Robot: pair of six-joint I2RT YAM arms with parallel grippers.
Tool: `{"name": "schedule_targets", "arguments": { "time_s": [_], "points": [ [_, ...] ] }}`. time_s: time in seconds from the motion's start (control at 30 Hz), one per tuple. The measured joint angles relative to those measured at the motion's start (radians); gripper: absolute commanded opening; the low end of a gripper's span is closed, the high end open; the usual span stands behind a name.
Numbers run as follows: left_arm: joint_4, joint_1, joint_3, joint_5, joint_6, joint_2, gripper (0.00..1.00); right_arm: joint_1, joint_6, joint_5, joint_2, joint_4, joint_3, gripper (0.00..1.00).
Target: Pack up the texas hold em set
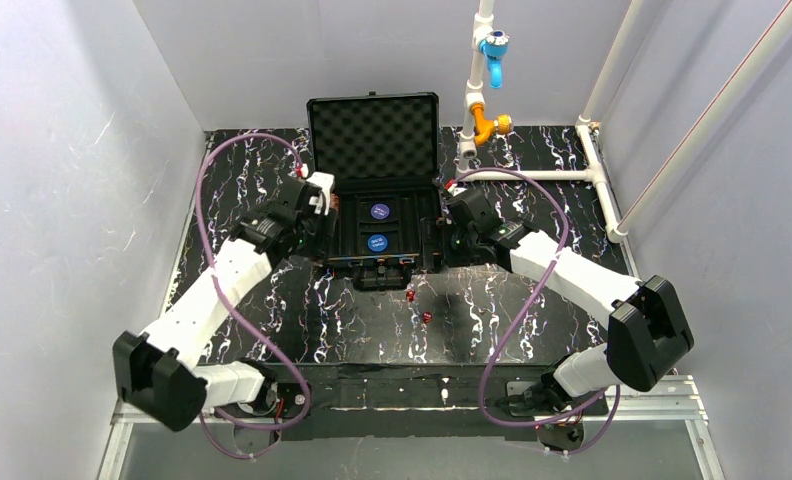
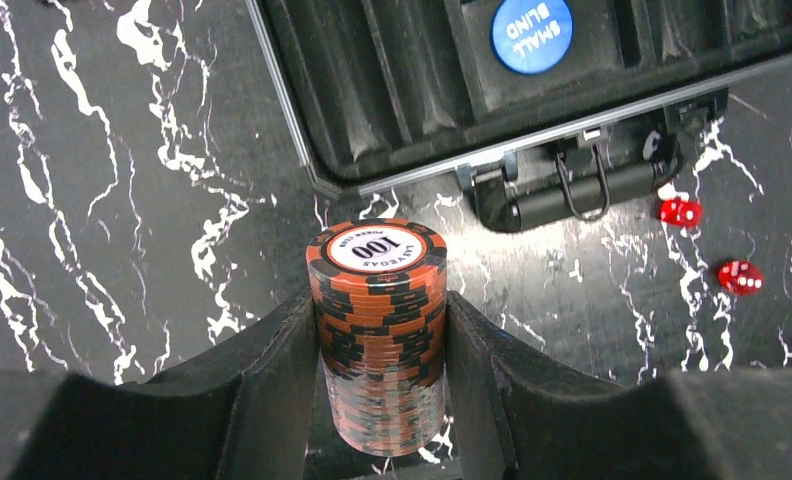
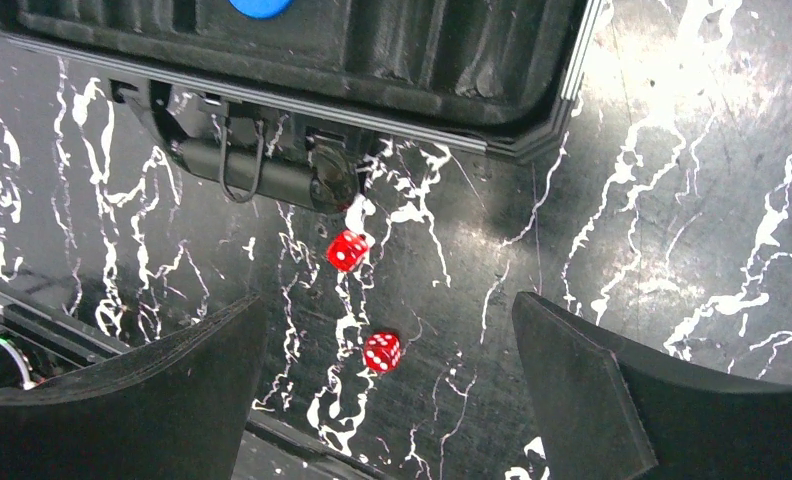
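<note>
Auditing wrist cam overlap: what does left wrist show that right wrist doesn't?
Left wrist only: the left claw shut on a copper chip stack topped 100, outside the case; a blue disc legibly reading SMALL BLIND. Right wrist only: the right claw, open and empty; the case's right front corner. Both: the two red dice on the marbled table, and the case handle.

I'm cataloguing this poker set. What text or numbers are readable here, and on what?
"SMALL BLIND": blue disc in the briefcase tray.
"100": top of the copper-brown chip stack.
"LAS VEGAS", seemingly: ring around the 100; other ring lettering blurred.
Too small: the far blue disc.
</note>
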Motion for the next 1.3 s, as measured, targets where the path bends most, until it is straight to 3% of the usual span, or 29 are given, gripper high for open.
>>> {"name": "schedule_targets", "arguments": {
  "time_s": [0.67,1.3],
  "points": [
    [0.065,0.129,0.247,0.105,0.039,0.481,0.00,0.000,0.000,0.008,-0.044,-0.010,-0.027,1.00],
    [0.066,0.152,0.315,0.075,0.023,0.687,0.00,0.000,0.000,0.033,-0.103,-0.029,-0.074,1.00]
  ]
}}
